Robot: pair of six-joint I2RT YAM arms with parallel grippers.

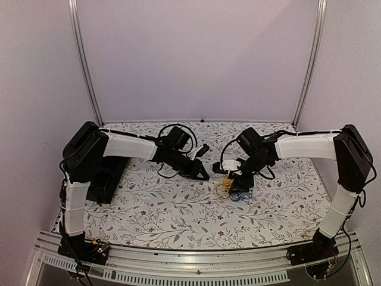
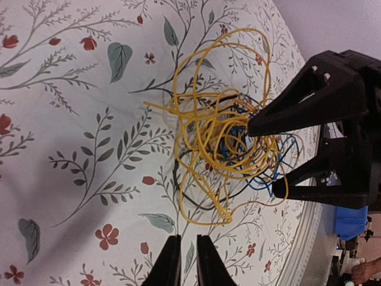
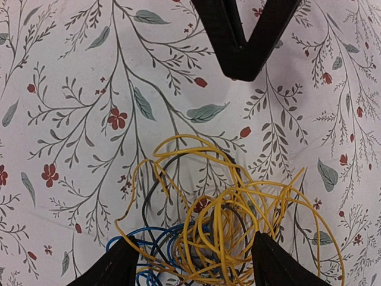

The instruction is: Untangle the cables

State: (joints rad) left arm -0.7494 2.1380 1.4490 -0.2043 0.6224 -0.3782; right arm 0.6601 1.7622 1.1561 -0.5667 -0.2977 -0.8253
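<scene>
Cables (image 3: 238, 220): one tangle, on the flowered cloth (image 1: 166, 208), right of the middle.
Colours: three, yellow, blue and dark; the single wires I cannot count.
Grippers: two.
Right gripper (image 3: 190, 241): fingers wide apart, one on each side of the tangle.
Left gripper (image 2: 189, 238): fingers nearly together with only a thin slit, empty, near the tangle.

The cables (image 2: 220, 137) lie in a tangled yellow, blue and black heap.
</scene>
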